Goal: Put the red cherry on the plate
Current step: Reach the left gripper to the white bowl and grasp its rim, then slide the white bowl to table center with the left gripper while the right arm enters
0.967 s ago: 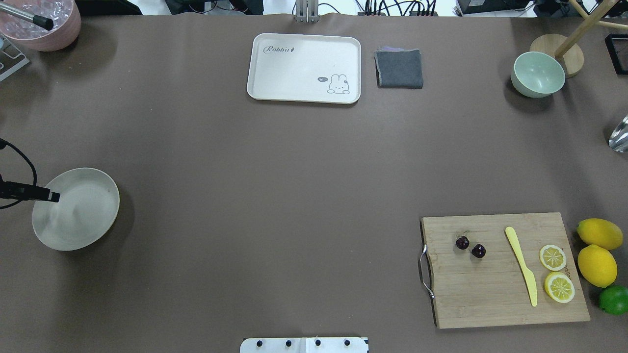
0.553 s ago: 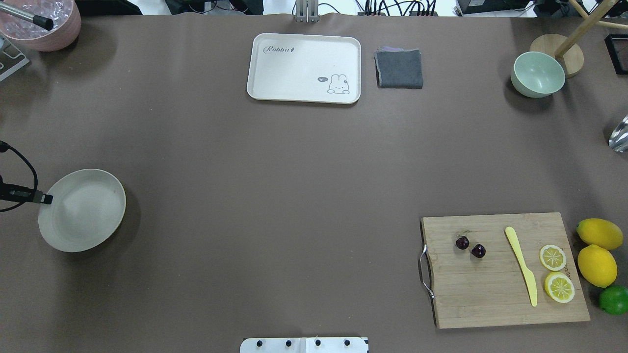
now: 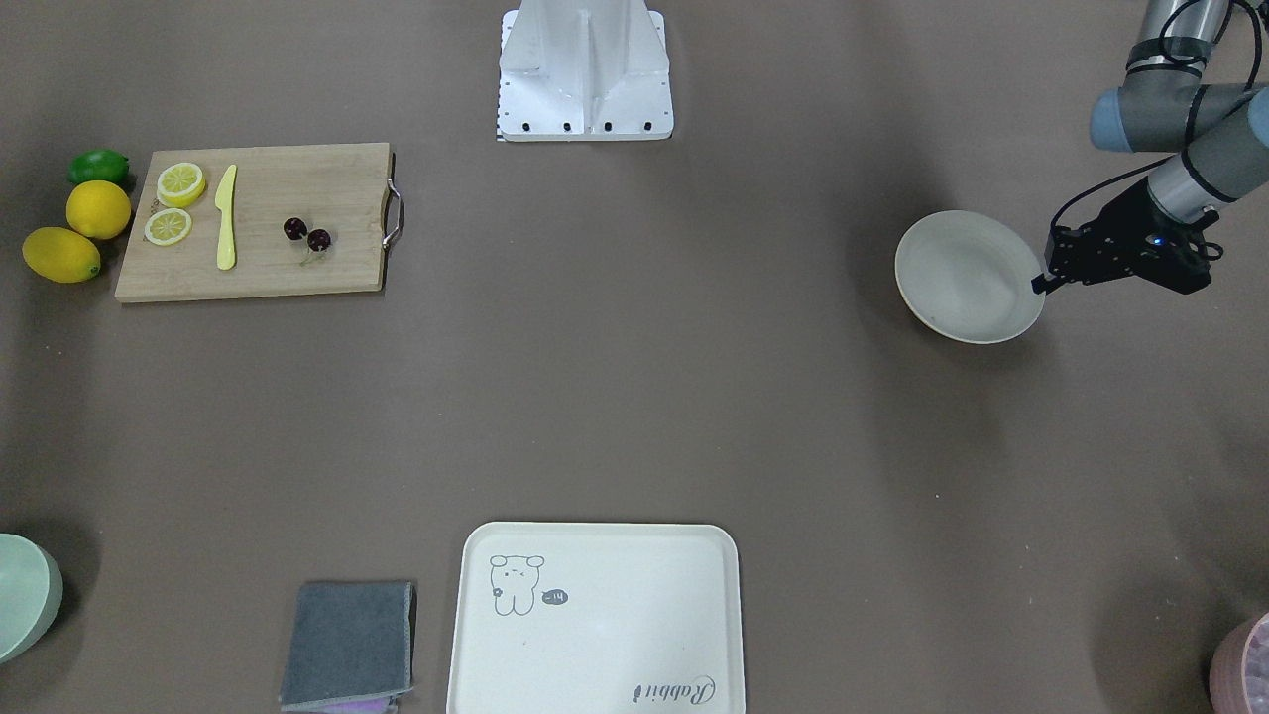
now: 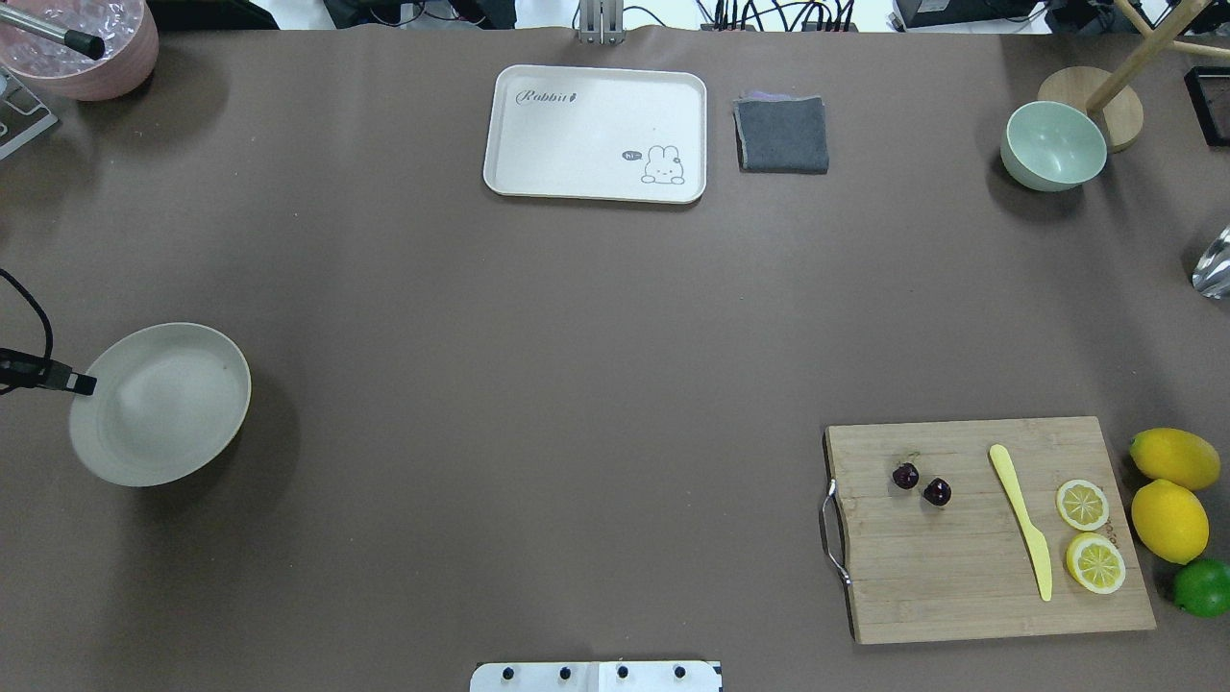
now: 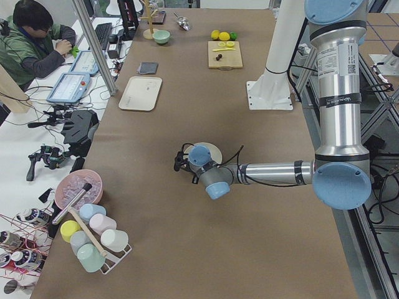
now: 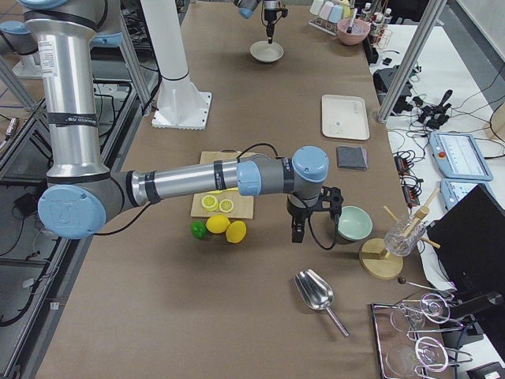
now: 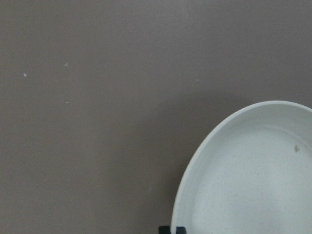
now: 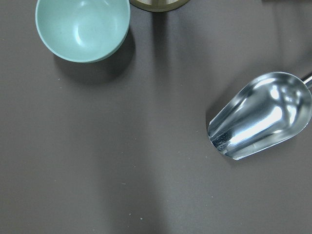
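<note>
The red cherry (image 4: 937, 492) is a dark joined pair lying on the wooden cutting board (image 4: 961, 586) at the front right, and it also shows as the cherry (image 3: 318, 239) in the front-facing view. At the far left is the round off-white plate (image 4: 160, 404), empty, with a wide shadow under its right side. My left gripper (image 4: 85, 384) is shut on the plate's left rim; in the left wrist view its fingertips (image 7: 165, 229) close on the rim of the plate (image 7: 253, 180). My right gripper (image 6: 298, 229) hangs near the green bowl, far from the cherry, and it is open.
The board also carries a yellow knife (image 4: 1020, 519) and two lemon slices (image 4: 1083, 505); whole lemons (image 4: 1169, 519) and a lime lie beside it. A cream tray (image 4: 596, 133), grey cloth (image 4: 781, 135), green bowl (image 4: 1053, 146), metal scoop (image 8: 261, 114) and pink bowl (image 4: 82, 43) line the far side.
The plate has shifted a little to the right and away from the robot. The left gripper's tip has drawn back toward the left edge. The cherry has not moved.
</note>
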Controlling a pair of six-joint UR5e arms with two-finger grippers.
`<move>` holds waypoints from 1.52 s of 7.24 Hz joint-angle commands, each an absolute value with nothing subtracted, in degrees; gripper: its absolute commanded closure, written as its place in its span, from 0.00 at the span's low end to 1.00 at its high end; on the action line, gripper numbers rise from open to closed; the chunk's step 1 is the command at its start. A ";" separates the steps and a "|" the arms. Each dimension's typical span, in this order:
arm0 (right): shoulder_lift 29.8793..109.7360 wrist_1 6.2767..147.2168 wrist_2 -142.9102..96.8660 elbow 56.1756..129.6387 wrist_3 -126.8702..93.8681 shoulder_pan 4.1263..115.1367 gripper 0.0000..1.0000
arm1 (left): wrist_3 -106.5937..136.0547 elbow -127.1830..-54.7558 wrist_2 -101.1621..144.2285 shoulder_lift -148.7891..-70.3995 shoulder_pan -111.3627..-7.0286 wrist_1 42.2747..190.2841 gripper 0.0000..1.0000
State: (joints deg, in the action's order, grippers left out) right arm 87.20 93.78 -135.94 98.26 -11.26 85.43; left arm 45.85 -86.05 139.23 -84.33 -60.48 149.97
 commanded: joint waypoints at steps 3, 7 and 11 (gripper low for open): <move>87.10 93.69 -135.97 99.57 -11.25 85.08 0.00 | 54.45 -87.62 141.96 -98.23 -66.19 139.49 1.00; 83.51 93.78 -136.14 107.74 -20.55 76.40 0.00 | 65.53 -100.88 121.16 -109.49 -49.80 115.00 1.00; 79.46 93.69 -135.88 112.58 -28.21 66.64 0.00 | 81.88 -97.84 101.55 -117.85 -29.40 114.87 1.00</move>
State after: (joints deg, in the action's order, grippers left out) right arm 80.30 93.70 -135.95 111.55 -26.57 69.03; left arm 77.69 -99.15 106.63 -115.80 -34.89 114.95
